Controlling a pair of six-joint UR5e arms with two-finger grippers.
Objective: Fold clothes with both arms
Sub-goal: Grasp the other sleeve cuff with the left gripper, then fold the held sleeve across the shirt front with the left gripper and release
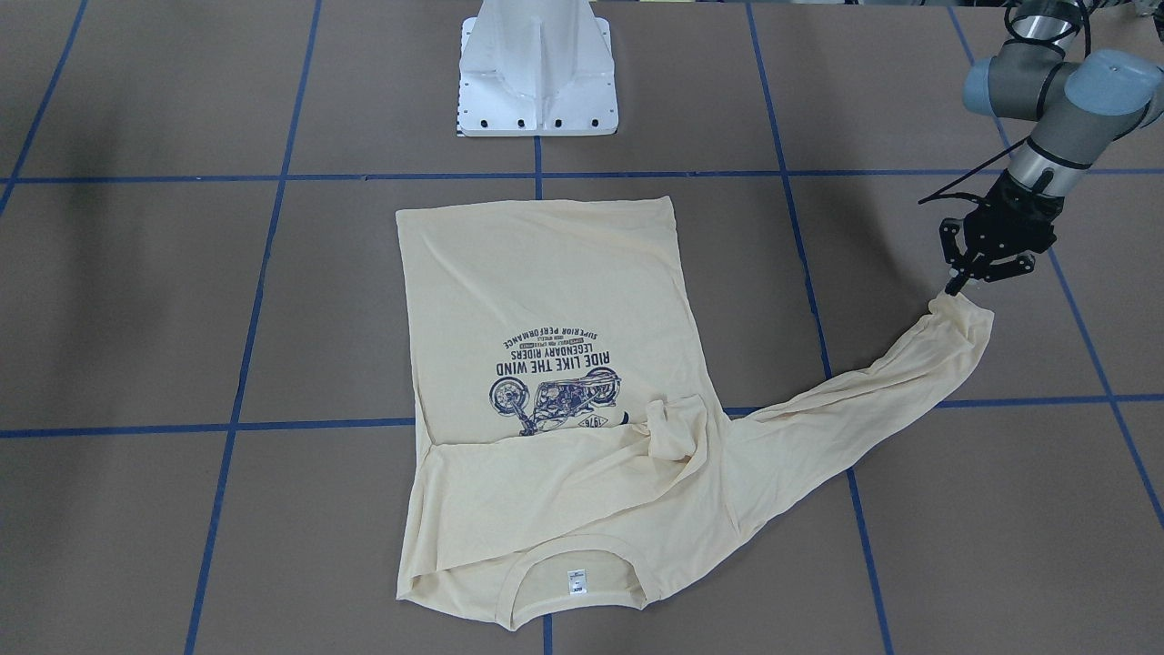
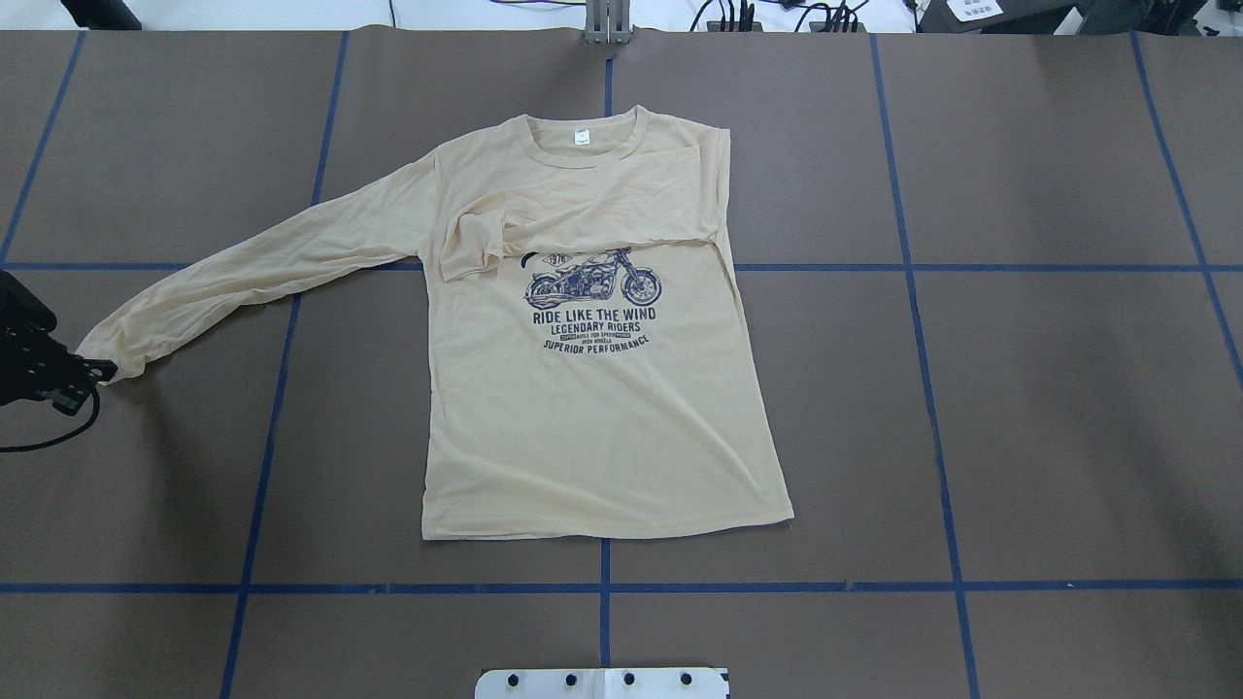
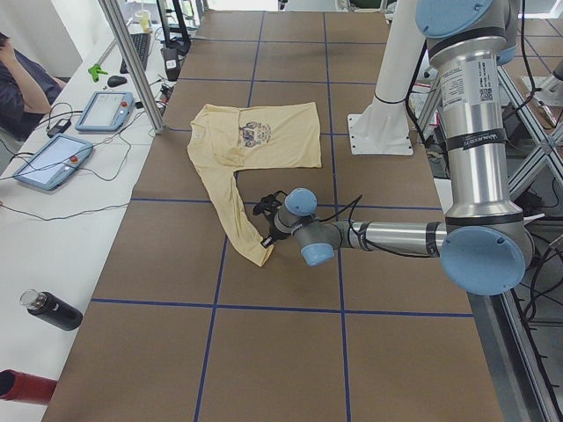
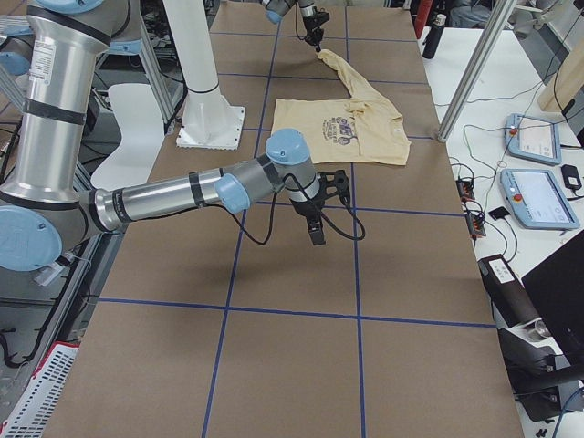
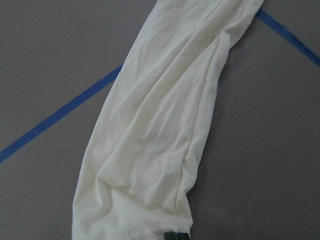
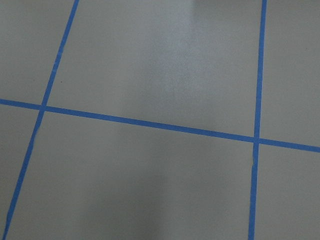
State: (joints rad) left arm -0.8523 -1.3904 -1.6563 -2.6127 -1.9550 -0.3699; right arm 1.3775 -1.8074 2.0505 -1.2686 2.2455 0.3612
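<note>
While your left end effector clasps the T-shirt's cuff, sweep it inward over the print; whether the right end effector is clenched, you cannot tell.

Light: bright and even, from overhead | Shadows: I saw soft, wide dark patches on the table at the overhead view's lower left and the front view's left | Glare: pale sheen on the table, top centre of the right wrist view | Focus: shirt print read sharp overhead; sleeve looked slightly soft in the left wrist view.
</note>
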